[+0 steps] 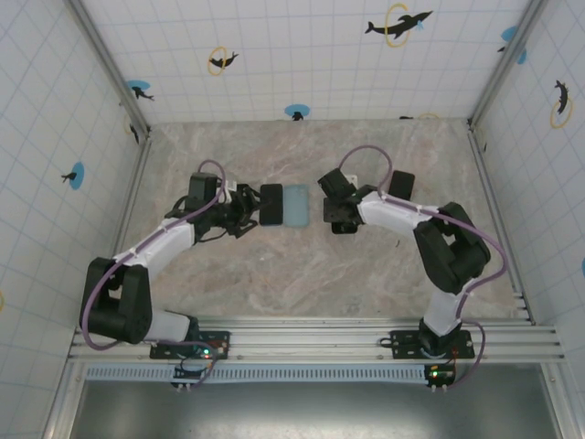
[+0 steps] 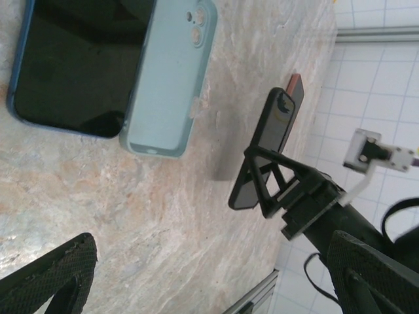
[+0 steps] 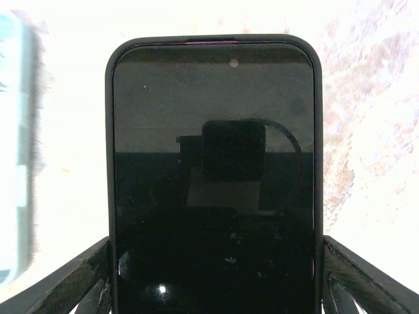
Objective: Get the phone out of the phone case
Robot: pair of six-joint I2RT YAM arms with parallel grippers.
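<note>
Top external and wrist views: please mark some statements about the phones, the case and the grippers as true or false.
1. The light blue phone case lies flat on the marbled table, beside a blue-edged phone with a dark screen. True.
2. The left gripper is shut on the light blue phone case. False: it is open and holds nothing.
3. The right gripper holds a black phone in a dark case, with a finger on each side. True.
4. The black phone in a dark case lies flat on the marbled table. False: it stands steeply tilted in the right gripper.
</note>
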